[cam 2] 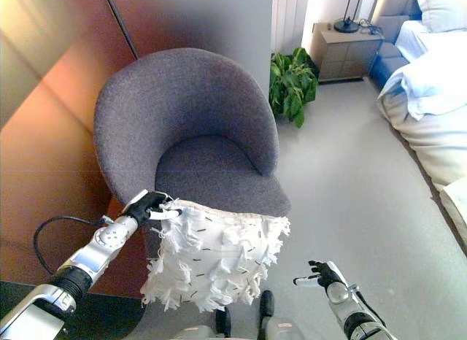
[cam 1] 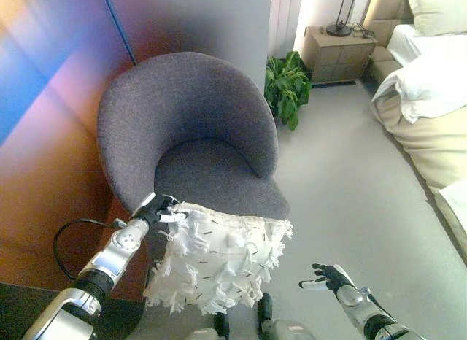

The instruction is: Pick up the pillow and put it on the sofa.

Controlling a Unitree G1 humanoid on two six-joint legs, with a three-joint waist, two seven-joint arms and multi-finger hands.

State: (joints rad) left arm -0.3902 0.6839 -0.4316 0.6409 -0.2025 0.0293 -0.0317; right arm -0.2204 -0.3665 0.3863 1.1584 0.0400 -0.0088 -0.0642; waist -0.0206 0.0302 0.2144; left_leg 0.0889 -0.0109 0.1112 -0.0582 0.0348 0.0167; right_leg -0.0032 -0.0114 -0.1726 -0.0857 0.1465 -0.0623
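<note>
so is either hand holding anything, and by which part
The left hand grips the white shaggy pillow by its upper left corner, in front of the grey chair. The right hand holds nothing, fingers open.
</note>
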